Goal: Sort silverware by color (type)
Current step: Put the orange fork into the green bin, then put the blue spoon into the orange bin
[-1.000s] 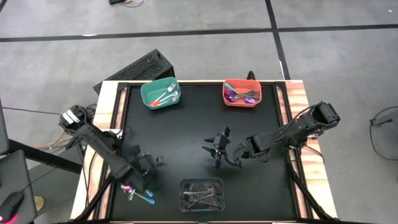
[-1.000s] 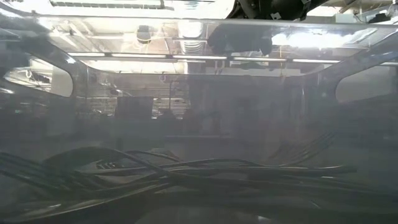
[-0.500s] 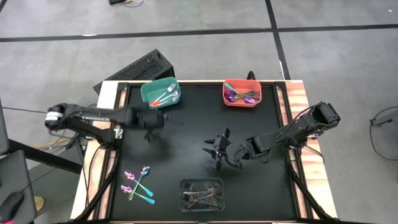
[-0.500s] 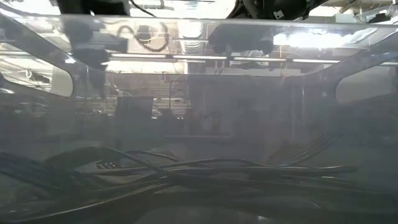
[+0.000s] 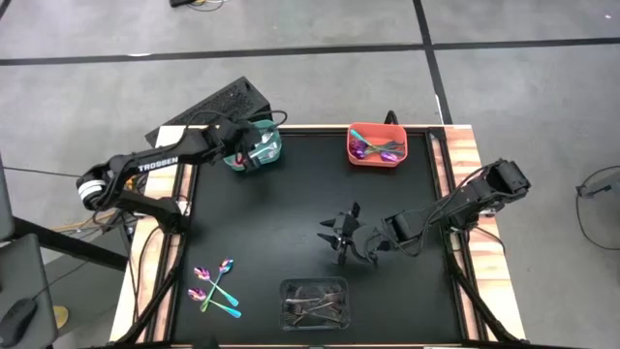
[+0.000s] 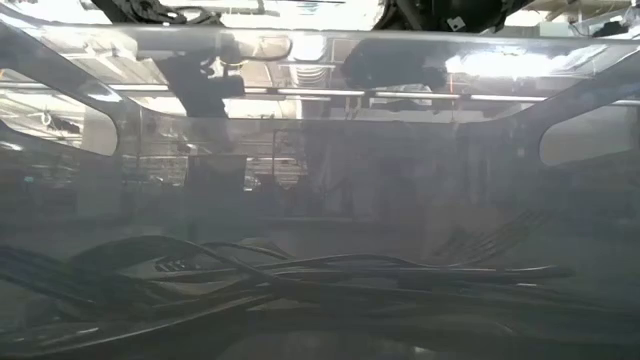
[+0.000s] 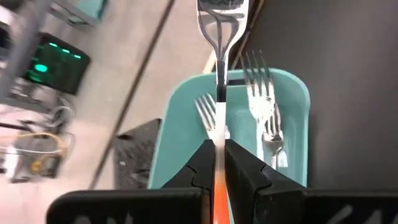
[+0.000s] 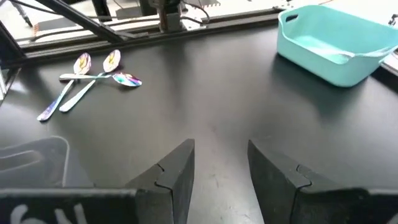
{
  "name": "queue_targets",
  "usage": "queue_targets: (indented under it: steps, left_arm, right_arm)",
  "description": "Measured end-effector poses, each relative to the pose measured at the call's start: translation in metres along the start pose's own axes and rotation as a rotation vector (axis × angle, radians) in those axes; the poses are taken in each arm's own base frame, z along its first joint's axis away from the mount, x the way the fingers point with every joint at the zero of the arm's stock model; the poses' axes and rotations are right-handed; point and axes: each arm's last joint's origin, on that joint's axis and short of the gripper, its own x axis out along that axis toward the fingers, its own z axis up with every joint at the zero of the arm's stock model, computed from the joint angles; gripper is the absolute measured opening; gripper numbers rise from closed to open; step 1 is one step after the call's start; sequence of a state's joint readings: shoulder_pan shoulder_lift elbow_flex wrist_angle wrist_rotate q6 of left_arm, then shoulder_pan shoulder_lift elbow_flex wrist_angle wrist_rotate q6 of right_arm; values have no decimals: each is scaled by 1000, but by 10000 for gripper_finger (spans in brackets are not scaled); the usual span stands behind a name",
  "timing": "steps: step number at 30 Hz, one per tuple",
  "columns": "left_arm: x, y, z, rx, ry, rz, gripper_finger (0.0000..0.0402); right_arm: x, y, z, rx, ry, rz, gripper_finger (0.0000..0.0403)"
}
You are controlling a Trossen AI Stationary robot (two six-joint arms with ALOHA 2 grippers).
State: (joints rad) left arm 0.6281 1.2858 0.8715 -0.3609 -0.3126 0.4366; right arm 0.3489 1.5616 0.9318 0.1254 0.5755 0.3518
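Fork [image 7: 220, 37] with orange handle is pinched in our left gripper [image 7: 218, 163] over the teal bin [image 7: 168, 130]; we'd release low, centered. Right gripper [image 8: 221, 163] idles wide open, mid-table.

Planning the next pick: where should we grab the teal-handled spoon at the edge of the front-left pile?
Take the teal-handled spoon by the free end of its handle, which sticks out of the spoon pile toward the table's front edge. Come straight down with the fingers across the handle: it lies flat, and its other end seems crossed by neighbours.

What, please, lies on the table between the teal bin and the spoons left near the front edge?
Nothing: in the high view only bare black mat separates the teal bin from the spoons.
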Motion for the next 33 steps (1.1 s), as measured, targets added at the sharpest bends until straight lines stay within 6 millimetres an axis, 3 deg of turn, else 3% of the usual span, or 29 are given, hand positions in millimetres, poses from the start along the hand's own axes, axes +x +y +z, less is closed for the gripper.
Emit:
queue_targets:
  steps: [6, 9, 18, 24, 28, 33]
  left_arm:
    - [18, 3, -12, -40, 100, -42, 9]
    - [26, 3, -15, -72, 163, 25, 15]
    - [32, -4, -20, -68, 243, 25, 99]
    - [6, -18, -32, -157, 370, -98, 131]
    - [-18, -34, -42, -198, 504, -227, 130]
    - [-56, -61, -47, -210, 589, -258, 118]
  right_arm:
    - [1, -2, -1, 23, 9, -8, 166]
    - [2, -3, 0, 61, 8, -14, 166]
    - [1, -3, 0, 65, 7, -11, 166]
    - [2, -3, 0, 68, 3, -11, 166]
    - [2, -2, 3, 87, -23, -1, 166]
    - [1, 0, 9, 122, -73, 19, 166]
